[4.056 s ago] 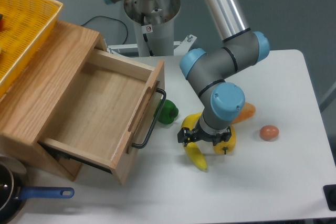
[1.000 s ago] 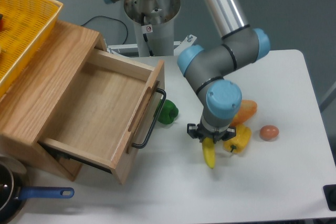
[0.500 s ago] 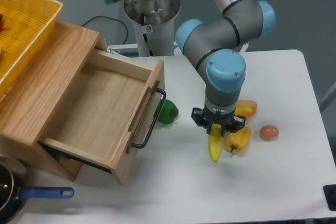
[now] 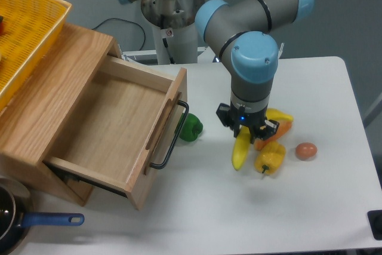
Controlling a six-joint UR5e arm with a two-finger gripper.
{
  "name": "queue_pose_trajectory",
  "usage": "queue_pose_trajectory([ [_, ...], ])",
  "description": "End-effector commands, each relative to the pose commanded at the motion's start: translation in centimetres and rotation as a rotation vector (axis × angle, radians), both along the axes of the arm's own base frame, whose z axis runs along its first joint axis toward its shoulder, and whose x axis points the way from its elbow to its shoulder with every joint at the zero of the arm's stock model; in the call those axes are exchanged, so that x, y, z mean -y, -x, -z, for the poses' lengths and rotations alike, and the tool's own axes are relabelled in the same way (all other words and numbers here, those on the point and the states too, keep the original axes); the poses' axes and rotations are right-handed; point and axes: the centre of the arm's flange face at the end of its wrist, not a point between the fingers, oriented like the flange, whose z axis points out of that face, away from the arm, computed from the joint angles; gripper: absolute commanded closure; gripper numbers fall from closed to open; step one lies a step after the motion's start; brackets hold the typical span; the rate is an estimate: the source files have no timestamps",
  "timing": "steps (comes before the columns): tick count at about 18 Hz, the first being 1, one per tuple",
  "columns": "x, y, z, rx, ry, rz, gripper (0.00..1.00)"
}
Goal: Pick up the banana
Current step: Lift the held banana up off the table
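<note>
White tabletop [image 4: 310,207] carries an open wooden drawer [image 4: 113,129] at left and a green pepper [image 4: 191,128] beside its handle. Over the middle, the gripper [image 4: 246,128] is clamped on the banana [image 4: 240,151], which hangs tip-down, seemingly clear of the surface. Just right lie a yellow bell pepper [image 4: 270,158], an orange wedge [image 4: 276,129] and a brown egg [image 4: 306,150].

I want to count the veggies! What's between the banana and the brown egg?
In the camera view, the yellow pepper sits between the banana and the egg.
</note>
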Motion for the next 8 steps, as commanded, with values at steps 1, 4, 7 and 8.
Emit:
queue_pose_trajectory([
  [1, 0.0, 0.0, 0.0, 0.0, 0.0, 0.0, 0.64],
  [4, 0.24, -0.25, -0.34, -0.001, -0.004, -0.001, 0.64],
  [7, 0.39, -0.29, -0.73, -0.006, -0.008, -0.003, 0.64],
  [8, 0.37, -0.3, -0.73, -0.005, -0.009, -0.003, 0.64],
])
